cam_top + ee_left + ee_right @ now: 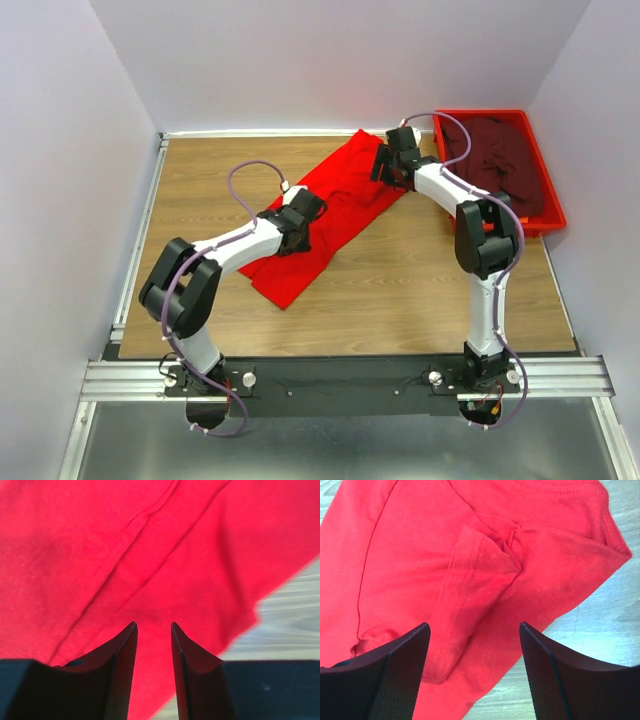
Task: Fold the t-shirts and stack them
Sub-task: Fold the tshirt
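Soft bright red cloth t-shirt [335, 215] lies diagonally on the wooden tabletop [420, 280] — light and floppy, so I'd pinch the folded sleeve [475, 585]. Left tool [152, 630] is released, jaws narrow; right tool [474, 627] gapes wide over that sleeve.

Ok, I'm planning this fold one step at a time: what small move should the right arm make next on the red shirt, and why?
Probably lower the right gripper and close on the sleeve. Its jaws stand open right above that loose flap, which lies rumpled across the red t-shirt and likely needs laying flat before the next fold.
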Robot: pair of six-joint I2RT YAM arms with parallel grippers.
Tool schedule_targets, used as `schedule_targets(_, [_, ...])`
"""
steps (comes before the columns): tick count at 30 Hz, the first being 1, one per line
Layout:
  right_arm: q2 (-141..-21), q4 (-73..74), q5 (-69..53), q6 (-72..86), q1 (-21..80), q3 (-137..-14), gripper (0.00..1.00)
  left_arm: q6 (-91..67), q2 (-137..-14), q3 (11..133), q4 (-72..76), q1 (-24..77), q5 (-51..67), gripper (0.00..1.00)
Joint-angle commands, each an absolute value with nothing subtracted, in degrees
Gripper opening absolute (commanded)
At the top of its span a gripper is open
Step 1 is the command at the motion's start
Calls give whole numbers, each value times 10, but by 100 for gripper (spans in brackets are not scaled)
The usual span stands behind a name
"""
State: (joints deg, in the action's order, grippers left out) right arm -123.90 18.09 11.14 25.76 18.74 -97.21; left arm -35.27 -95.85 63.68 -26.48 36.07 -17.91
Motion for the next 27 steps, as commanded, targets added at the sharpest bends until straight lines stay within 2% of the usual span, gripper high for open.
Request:
schedule_targets(1, [-1262,187,117,278,186,-963,75,-320,-996,623,-285,361,-232,40])
schedule_targets(6, [-1295,188,138,268,185,-980,66,-300,-1031,619,-290,361,-233,35])
schedule_targets(12, [-1339,188,135,228,175,-1021,67,-300,-1042,613,-301,389,-214,34])
schedule_targets(16, [-1366,188,147,190,173,-1060,72,-309,-1052,608,-305,437,-190,33])
schedule_targets(27, [-1427,187,125,99,171,-1143,74,-374,-1060,647,-273,520,-72,30])
